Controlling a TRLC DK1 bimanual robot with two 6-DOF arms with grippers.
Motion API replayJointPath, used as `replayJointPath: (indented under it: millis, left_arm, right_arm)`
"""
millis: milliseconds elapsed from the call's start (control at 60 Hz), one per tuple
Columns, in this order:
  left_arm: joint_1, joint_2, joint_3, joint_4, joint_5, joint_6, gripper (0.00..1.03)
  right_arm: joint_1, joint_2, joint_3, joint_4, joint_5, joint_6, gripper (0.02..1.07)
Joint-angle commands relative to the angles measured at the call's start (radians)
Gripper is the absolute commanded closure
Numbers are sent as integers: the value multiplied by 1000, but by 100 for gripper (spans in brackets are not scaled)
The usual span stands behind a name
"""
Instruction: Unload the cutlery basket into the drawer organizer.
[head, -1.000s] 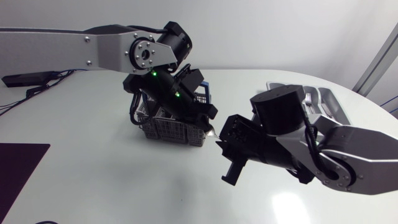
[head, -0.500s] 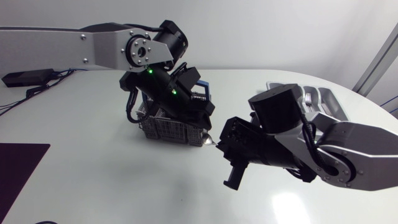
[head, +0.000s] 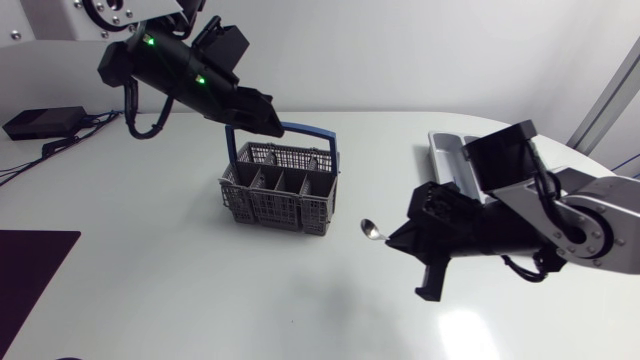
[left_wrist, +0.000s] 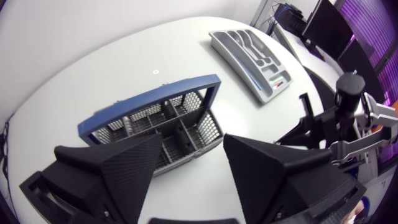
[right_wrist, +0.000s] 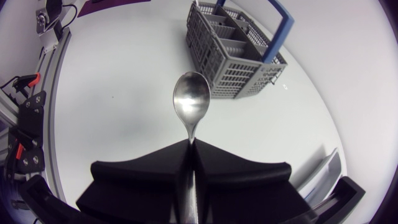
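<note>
the grey, blue-handled cutlery basket (head: 278, 188) stands upright near the middle of the white table (head: 150, 290). the grey drawer organizer (left_wrist: 252, 53) lies at the far right of the table, well apart from the basket; in the head view the right arm (head: 560, 215) partly hides it. the right pincer (right_wrist: 189, 148) is closed tight on the stem of a steel spoon (right_wrist: 191, 102). the spoon's bowl sticks out ahead of the fingers, pointing left toward the basket. the spoon hangs above the table between basket and organizer, touching neither. the left pincer (left_wrist: 193, 142) hangs above the far left side of the basket. its fingers are spread wide and grip nothing, and the basket shows below the gap.
</note>
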Motion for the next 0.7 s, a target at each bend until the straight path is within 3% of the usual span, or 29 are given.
replayJointPath:
  millis: [0, 150, 417, 550, 683]
  left_arm:
    - [50, -21, -29, -16, -15, 170, 32]
    - [134, -22, -77, -11, -32, 377, 32]
    - [171, -79, -246, 69, -55, 627, 32]
    - [179, -126, -353, 175, -59, 723, 32]
    - [197, -131, -384, 202, -59, 755, 32]
  right_arm:
    - [-102, -17, -22, -48, -54, -112, 99]
    - [-286, 11, -23, -101, -119, -277, 99]
    - [-613, 163, 24, -139, -163, -595, 98]
    - [-765, 273, 104, -182, -179, -739, 98]
    - [-883, 393, 194, -190, -182, -845, 98]
